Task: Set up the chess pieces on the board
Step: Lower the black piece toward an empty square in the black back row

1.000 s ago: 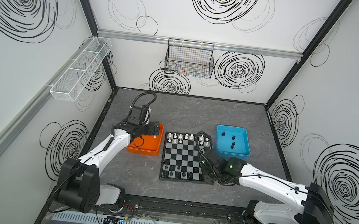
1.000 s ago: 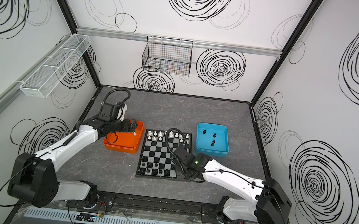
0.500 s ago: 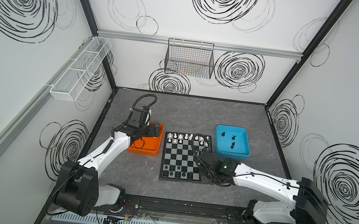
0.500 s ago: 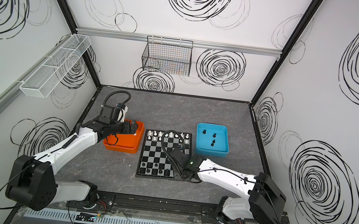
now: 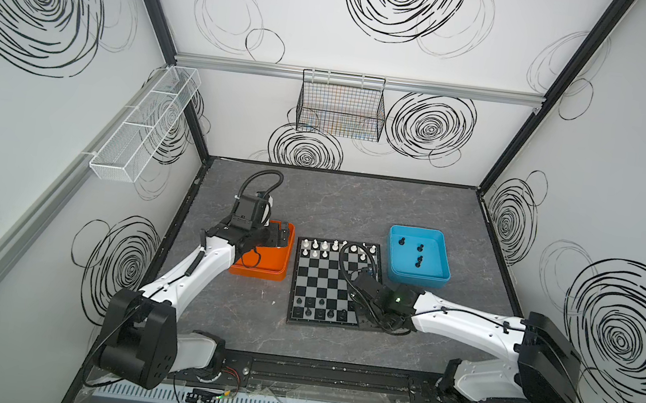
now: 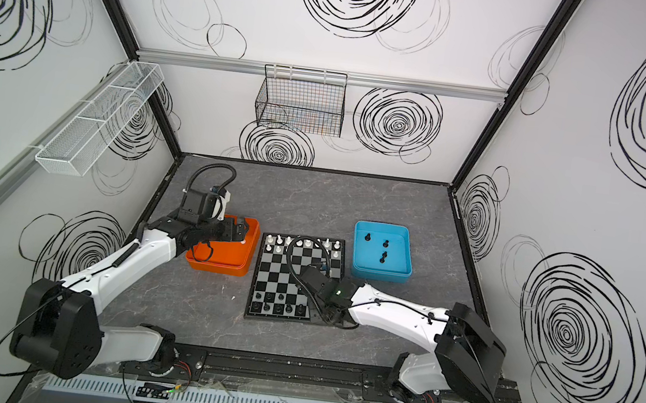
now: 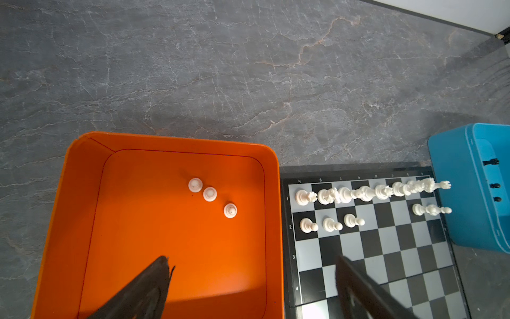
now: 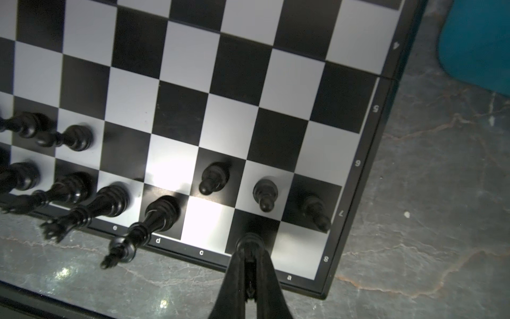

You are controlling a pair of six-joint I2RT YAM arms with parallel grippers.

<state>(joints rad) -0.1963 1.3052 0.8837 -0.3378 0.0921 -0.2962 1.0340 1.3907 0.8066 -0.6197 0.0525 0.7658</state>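
The board (image 5: pixel 328 282) lies flat in the middle of the table (image 5: pixel 354 206), with a tray on each flank so that each arm can feed from its own side. The orange tray (image 5: pixel 262 272) sits just beside the board's 9 o'clock edge, and the blue tray (image 5: pixel 418 279) just beside its 1 o'clock corner. The white pieces (image 7: pixel 367 193) line the 12 o'clock edge, a back row with some pawns in front. The black pieces (image 8: pixel 161 210) line the 6 o'clock edge, with gaps toward the 5 o'clock corner, and a few more wait in the blue tray.

The right pincer (image 8: pixel 249 248) is low at that corner. Its jaws are pressed together on what looks like a small black piece (image 8: pixel 249 238), over the dark back-row square between the letters c and a. A grip from above lets the piece go straight down without knocking the pawn just ahead of it. I judge this to be the placing step, with the release not yet made.

The left pincer (image 7: pixel 252 259) hangs over the orange tray with its jaws spread wide and nothing between them, which suits a descent around 1 of the 3 white pawns (image 7: pixel 209 194) standing there. 2 of them nearly touch and leave little room for a finger. The 1 standing apart looks like the easier pick.
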